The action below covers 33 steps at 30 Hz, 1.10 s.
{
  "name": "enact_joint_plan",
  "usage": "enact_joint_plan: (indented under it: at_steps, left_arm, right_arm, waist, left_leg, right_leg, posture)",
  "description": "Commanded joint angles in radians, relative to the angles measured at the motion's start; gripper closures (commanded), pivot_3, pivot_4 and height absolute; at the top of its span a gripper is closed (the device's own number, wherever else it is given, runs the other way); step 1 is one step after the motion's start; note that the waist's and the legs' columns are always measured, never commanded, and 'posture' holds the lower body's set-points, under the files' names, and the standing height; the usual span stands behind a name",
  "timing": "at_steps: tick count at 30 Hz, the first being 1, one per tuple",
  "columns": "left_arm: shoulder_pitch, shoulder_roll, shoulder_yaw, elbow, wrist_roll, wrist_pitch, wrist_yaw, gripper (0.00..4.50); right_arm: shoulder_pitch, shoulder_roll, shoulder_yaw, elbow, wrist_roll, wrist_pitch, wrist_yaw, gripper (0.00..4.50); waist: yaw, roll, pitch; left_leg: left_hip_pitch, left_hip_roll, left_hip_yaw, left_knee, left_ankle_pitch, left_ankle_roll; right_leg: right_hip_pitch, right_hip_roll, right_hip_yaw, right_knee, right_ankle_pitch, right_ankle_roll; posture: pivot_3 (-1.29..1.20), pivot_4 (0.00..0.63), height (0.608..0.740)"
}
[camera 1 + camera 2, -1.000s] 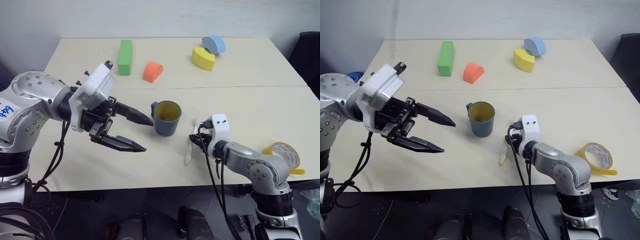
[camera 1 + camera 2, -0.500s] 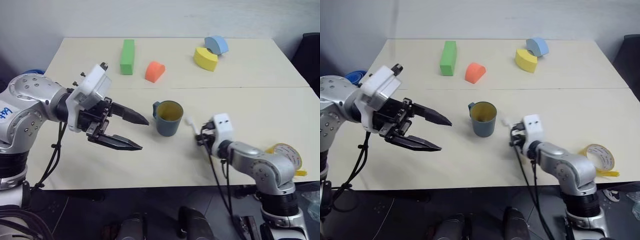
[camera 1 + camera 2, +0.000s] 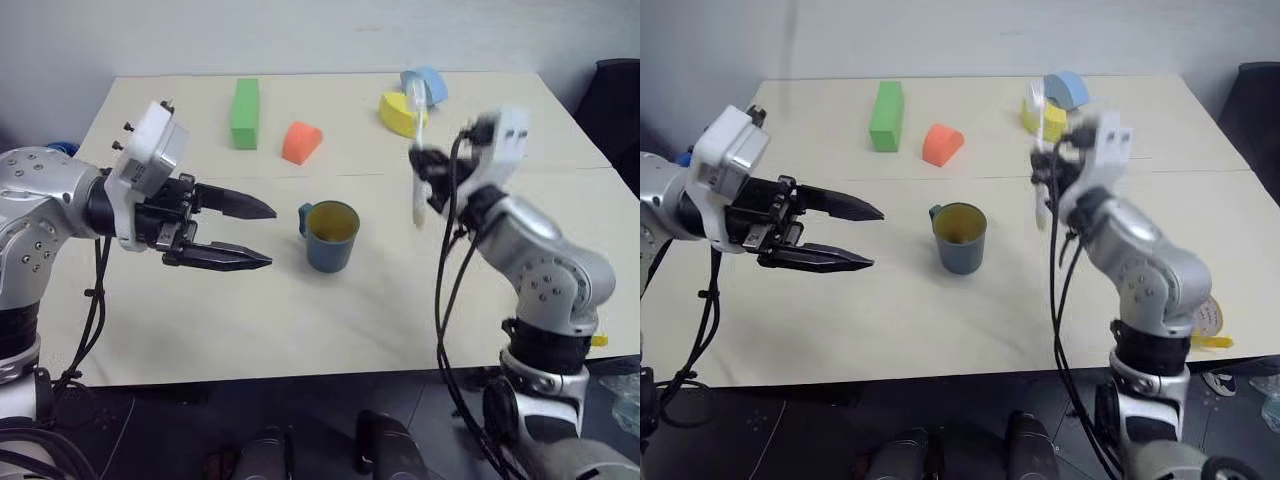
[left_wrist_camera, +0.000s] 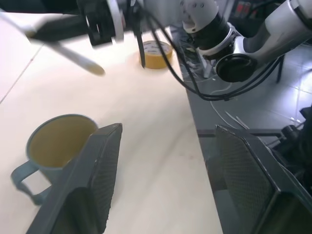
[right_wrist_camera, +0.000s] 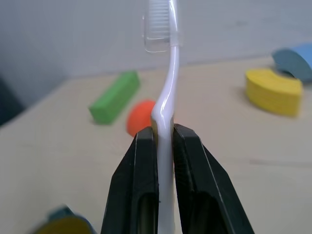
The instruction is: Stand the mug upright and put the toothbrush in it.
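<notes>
The dark teal mug stands upright at the middle of the table, yellow inside showing and handle toward my left arm. My right gripper is raised above the table to the right of the mug and is shut on the toothbrush. The toothbrush stands upright between the black fingers with its bristle head on top. My left gripper hovers open to the left of the mug, pointing at it, with nothing between its fingers. The left wrist view shows the mug beside one finger.
At the back of the table lie a green block, an orange foam piece, a yellow foam piece and a light blue one. A yellow tape roll lies near the front right edge.
My right gripper shut on the toothbrush where it lay right of the mug and lifted it well above the table. My left gripper drew back leftward from the mug.
</notes>
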Motion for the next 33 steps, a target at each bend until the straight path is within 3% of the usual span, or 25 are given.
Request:
enact_joint_plan:
  at_steps: [1,13,18,26,29,33]
  left_arm:
    - [0.028,0.017,0.070,0.001,-0.004,0.004,0.044,1.29]
    - [0.033,0.033,0.105,-0.010,-0.021,0.027,0.101,1.29]
    - [0.018,0.043,0.096,0.008,-0.018,0.028,0.103,1.29]
    - [-0.014,0.008,0.064,0.042,-0.007,0.009,0.116,1.29]
    - [-0.016,0.002,0.059,0.055,0.002,-0.003,0.106,1.29]
    - [-0.002,0.009,0.056,0.092,0.028,-0.038,0.081,1.29]
  right_arm:
    - [-0.054,0.068,0.085,0.053,-0.033,-0.127,0.079,4.37]
    - [0.015,0.229,0.286,0.192,-0.173,-0.326,0.192,4.37]
    - [0.081,0.231,0.306,0.133,-0.195,-0.333,0.199,2.91]
    - [0.172,0.130,0.268,-0.032,-0.212,-0.306,0.214,0.23]
    - [0.170,0.043,0.208,-0.113,-0.133,-0.223,0.254,0.03]
    - [0.163,-0.302,0.000,-0.207,0.208,0.071,0.468,0.03]
  waist:
    - [-0.003,0.000,0.000]
    - [-0.008,0.000,0.000]
    - [-0.006,0.000,0.000]
    - [-0.006,0.000,0.000]
    - [-0.005,0.000,0.000]
    - [0.010,0.001,0.001]
  left_leg:
    - [0.000,0.000,0.000,0.000,0.000,0.000]
    - [-0.001,0.000,0.000,0.001,0.000,0.000]
    - [-0.001,0.000,-0.001,0.001,0.000,0.000]
    - [-0.001,0.000,0.000,0.001,0.000,-0.001]
    - [-0.001,0.000,0.000,0.001,0.000,-0.001]
    - [-0.002,-0.001,-0.001,0.002,0.000,0.000]
  right_leg:
    - [0.000,0.000,0.000,0.000,0.000,0.000]
    - [0.000,0.000,-0.001,0.001,0.000,0.000]
    - [0.000,0.000,-0.001,0.001,0.000,0.000]
    - [0.000,0.000,0.000,0.001,0.000,0.000]
    - [0.000,0.000,0.000,0.001,0.000,0.000]
    - [0.000,0.000,0.000,0.000,0.000,0.000]
  posture:
    - [0.00,0.150,0.740]
    - [0.00,0.150,0.740]
    - [0.00,0.150,0.740]
    - [0.00,0.150,0.740]
    - [0.00,0.150,0.740]
    - [0.00,0.150,0.740]
